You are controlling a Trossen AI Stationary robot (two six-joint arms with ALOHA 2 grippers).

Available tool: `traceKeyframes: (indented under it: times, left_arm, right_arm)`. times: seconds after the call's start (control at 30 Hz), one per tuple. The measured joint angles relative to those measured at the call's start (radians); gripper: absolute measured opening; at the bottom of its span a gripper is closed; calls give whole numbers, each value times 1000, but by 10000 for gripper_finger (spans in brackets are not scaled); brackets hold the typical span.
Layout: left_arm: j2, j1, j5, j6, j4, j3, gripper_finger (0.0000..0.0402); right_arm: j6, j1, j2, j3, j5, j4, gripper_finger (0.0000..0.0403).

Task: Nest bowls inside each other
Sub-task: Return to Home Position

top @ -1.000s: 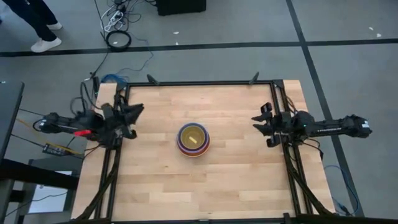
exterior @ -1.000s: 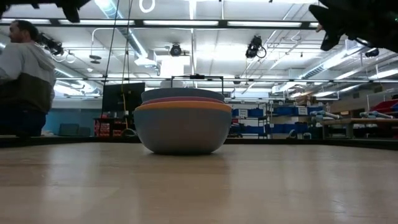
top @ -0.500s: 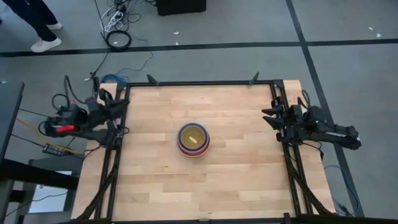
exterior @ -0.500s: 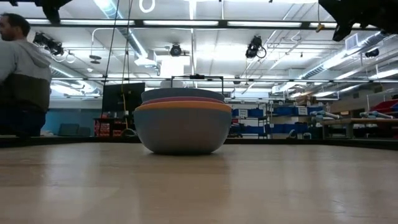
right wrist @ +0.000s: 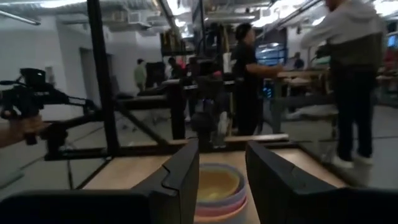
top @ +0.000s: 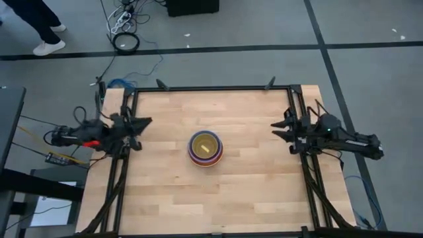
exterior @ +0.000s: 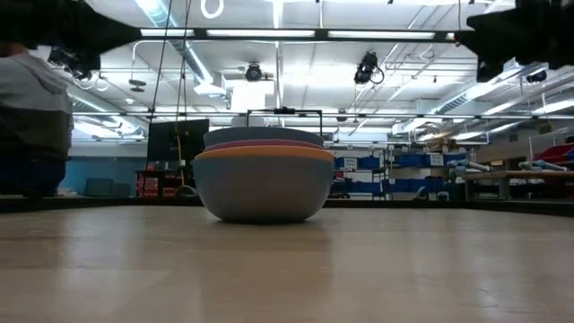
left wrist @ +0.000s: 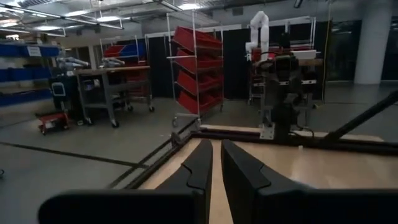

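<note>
The bowls [top: 205, 148] stand nested in one stack at the middle of the table. The outermost, light blue one [exterior: 263, 184] rests on its base, with orange and pink rims above it and the yellow one innermost [right wrist: 217, 185]. My left gripper [top: 148, 121] hovers over the table's left edge, pointing toward the stack with only a narrow gap between its fingers [left wrist: 216, 148]. My right gripper [top: 273, 129] hovers over the right edge, open and facing the stack [right wrist: 222, 149]. Both hold nothing and are well clear of the bowls.
A black frame [top: 211, 88] runs round the wooden table [top: 251, 185]. Bare wood lies on all sides of the stack. People stand in the room beyond the table's far left [exterior: 31, 108], and cables lie on the floor there [top: 125, 39].
Both grippers first drew back toward their own table edges, the left one also toward the far side. They then came out again to about where they were. The stack of bowls has not moved.
</note>
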Motion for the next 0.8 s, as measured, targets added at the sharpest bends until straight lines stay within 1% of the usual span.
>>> traceKeyframes:
  times: [0.13, 0.23, 0.3, 0.37, 0.5, 0.6, 0.8]
  left_arm:
    - [0, 0, 3, 7, 144, -132, 41]
    - [0, 0, 3, 29, 239, -207, 41]
    - [0, 0, 2, 40, 268, -244, 41]
    - [0, 0, -7, 29, 265, -276, 41]
    - [0, 1, -23, -2, 201, -275, 41]
    - [0, 1, -35, 10, 200, -275, 41]
    - [0, 1, -52, 23, 223, -275, 41]
  right_arm:
    - [16, 1, 0, -69, -29, 33, 122]
    - [16, 1, -1, -112, -39, 58, 123]
    - [14, 1, 0, -140, -38, 71, 123]
    - [-1, 1, 1, -150, -37, 65, 122]
    - [-20, 1, 13, -150, -32, 52, 123]
    - [-30, 1, 13, -150, -19, 53, 123]
    - [15, 1, 14, -151, -5, 55, 122]
